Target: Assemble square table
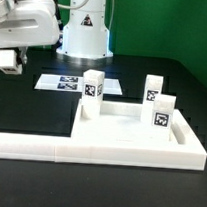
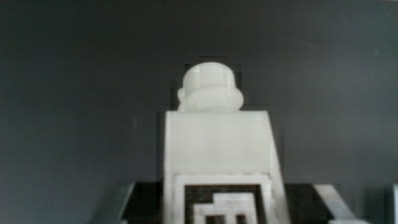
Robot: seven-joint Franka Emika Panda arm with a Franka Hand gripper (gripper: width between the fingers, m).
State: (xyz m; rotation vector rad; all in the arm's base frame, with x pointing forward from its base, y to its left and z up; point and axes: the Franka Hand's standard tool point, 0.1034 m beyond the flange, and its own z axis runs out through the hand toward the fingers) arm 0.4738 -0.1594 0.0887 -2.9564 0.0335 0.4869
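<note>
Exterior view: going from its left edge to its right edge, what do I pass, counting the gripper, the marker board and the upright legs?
gripper → marker board → first tagged leg → second tagged leg → third tagged leg, which stands nearer the camera than the second.
</note>
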